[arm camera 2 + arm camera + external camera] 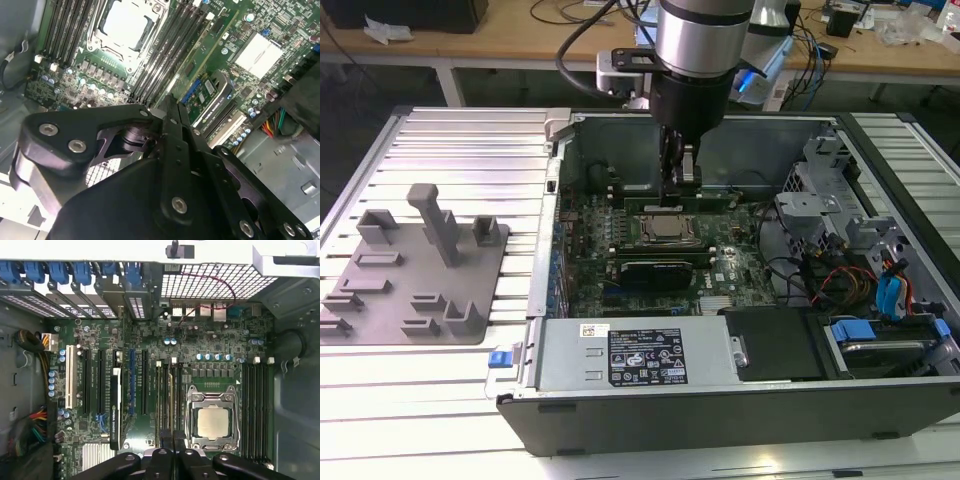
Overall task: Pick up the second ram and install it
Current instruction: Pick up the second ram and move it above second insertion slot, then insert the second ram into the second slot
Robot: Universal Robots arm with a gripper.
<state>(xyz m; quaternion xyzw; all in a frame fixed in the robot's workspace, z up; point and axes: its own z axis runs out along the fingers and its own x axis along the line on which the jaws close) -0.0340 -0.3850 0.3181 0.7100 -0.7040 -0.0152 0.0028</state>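
The gripper, fingers closed together, has its tips above the top edge of the ram. The ram stands in a slot just beside the processor socket, mid-board inside the open case.

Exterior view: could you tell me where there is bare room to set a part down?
Free: the ribbed metal tabletop between the grey plastic holder tray and the open computer case, and beyond that tray. Crowded: inside the case, where the tool hangs over the green motherboard.
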